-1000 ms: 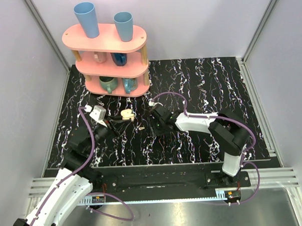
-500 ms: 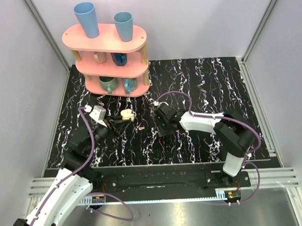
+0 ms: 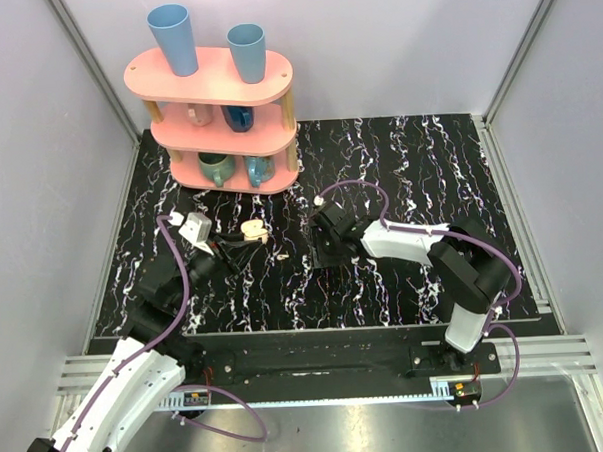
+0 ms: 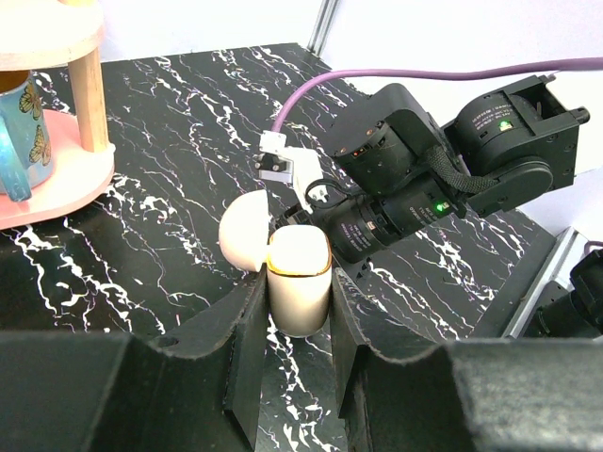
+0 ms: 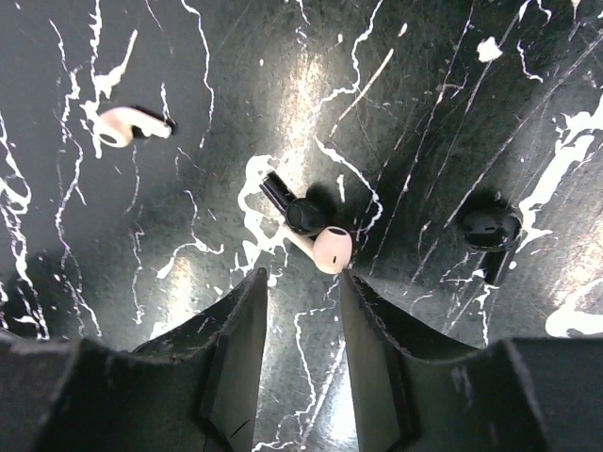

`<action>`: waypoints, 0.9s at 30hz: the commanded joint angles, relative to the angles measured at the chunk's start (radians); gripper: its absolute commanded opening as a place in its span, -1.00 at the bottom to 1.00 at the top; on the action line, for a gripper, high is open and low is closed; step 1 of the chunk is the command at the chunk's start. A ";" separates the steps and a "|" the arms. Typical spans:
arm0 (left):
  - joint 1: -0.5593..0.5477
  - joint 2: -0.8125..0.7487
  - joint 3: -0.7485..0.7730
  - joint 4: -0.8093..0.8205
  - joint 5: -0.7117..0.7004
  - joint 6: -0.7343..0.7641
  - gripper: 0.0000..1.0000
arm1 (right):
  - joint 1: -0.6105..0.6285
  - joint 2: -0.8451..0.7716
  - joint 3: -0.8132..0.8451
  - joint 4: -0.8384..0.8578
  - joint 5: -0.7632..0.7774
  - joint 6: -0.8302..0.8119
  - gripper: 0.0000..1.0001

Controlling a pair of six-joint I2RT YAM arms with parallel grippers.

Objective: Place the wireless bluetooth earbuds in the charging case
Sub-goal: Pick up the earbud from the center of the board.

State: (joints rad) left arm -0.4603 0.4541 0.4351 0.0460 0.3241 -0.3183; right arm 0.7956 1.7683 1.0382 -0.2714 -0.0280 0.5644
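Glossy table (image 5: 452, 113) mirrors an earbud (image 5: 332, 250); left gripper (image 4: 298, 306) half hides clamped charging case (image 4: 300, 268).

A black white-veined marble tabletop (image 3: 399, 172) sits between plain pale walls (image 3: 404, 41), with a pink three-tier shelf (image 3: 217, 115) at back left.

I am holding my left arm (image 3: 128, 389) stretched forward and slightly rightward, low and nearly level. My left gripper (image 4: 300, 315) is pressing both fingers (image 4: 247, 339) against the sides of the case (image 4: 300, 268). My right arm (image 3: 397, 244) is bending sharply at the elbow, forearm running leftward. My right gripper (image 5: 303, 287) is pointing steeply down, its jaws standing apart.
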 commanded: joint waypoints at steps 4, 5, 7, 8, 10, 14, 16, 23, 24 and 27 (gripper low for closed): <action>0.005 -0.006 0.007 0.041 -0.017 -0.001 -1.00 | -0.002 -0.001 -0.003 0.037 0.075 0.160 -0.15; 0.005 -0.006 0.010 0.038 -0.016 -0.001 -1.00 | -0.002 -0.001 -0.003 0.025 0.095 0.175 -0.17; 0.005 -0.005 0.010 0.040 -0.016 -0.001 -1.00 | -0.002 -0.007 -0.004 0.017 0.137 0.184 -0.17; 0.005 -0.005 0.010 0.040 -0.016 -0.001 -1.00 | -0.002 -0.006 -0.006 0.011 0.148 0.187 -0.18; 0.005 -0.002 0.010 0.040 -0.017 -0.001 -1.00 | -0.002 -0.004 -0.004 0.005 0.163 0.189 -0.22; 0.005 0.003 0.014 0.040 -0.016 -0.001 -1.00 | -0.002 0.002 -0.003 0.000 0.165 0.183 -0.24; 0.005 0.004 0.014 0.041 -0.017 -0.001 -1.00 | -0.002 0.013 0.000 0.000 0.158 0.180 -0.25; 0.005 0.008 0.016 0.037 -0.014 0.001 -1.00 | -0.001 0.011 -0.003 0.005 0.158 0.178 -0.29; 0.003 0.009 0.016 0.040 -0.016 0.001 -1.00 | 0.002 0.011 -0.003 0.001 0.160 0.177 -0.29; 0.005 0.009 0.014 0.040 -0.014 0.001 -1.00 | 0.007 0.019 0.000 0.001 0.166 0.172 -0.28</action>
State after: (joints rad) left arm -0.4603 0.4614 0.4347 0.0463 0.3241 -0.3183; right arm 0.7956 1.7782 1.0370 -0.2680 0.0971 0.7326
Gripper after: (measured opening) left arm 0.328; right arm 0.354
